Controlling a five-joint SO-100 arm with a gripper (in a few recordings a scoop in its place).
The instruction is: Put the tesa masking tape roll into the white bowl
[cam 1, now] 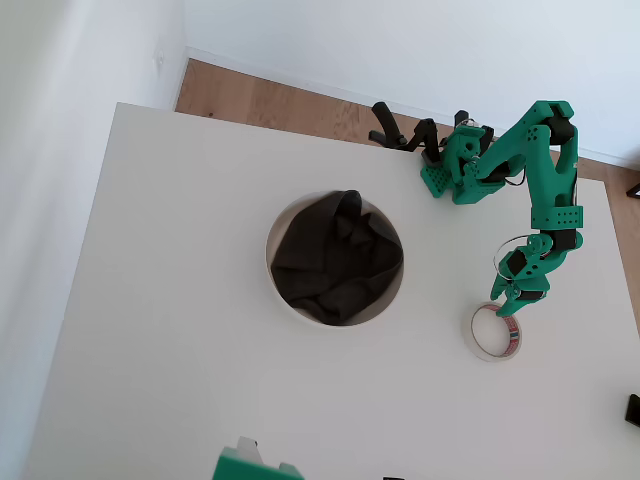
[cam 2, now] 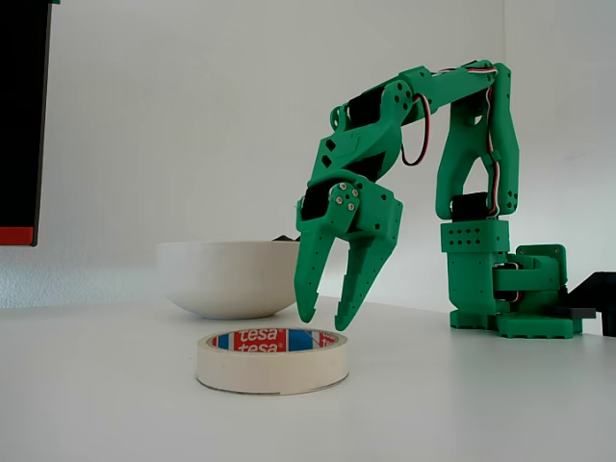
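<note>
Red-blue tesa core (cam 2: pixel 272 339) legible beneath tool (cam 2: pixel 326 320), fixed view.

Just a plain white table (cam 1: pixel 170 380), a wood floor (cam 1: pixel 290 100) behind it, white wall (cam 2: pixel 192 115), and a black panel (cam 2: pixel 21 115) at the left edge.

In the overhead view, bare white table (cam 1: pixel 170 380) lies between the tesa masking tape roll (cam 1: pixel 496 331) and the white bowl (cam 1: pixel 334 258) at the roll's ten o'clock. Dark cloth (cam 1: pixel 335 255) takes up most of the bowl's inside. The green gripper (cam 1: pixel 508 304) hangs at the roll's twelve o'clock rim, its fingers parted, tips just above the tape in the fixed view (cam 2: pixel 327 322). The arm's base (cam 1: pixel 460 165) and black clamps (cam 1: pixel 400 130) stand at the bowl's two o'clock, well apart from it.
</note>
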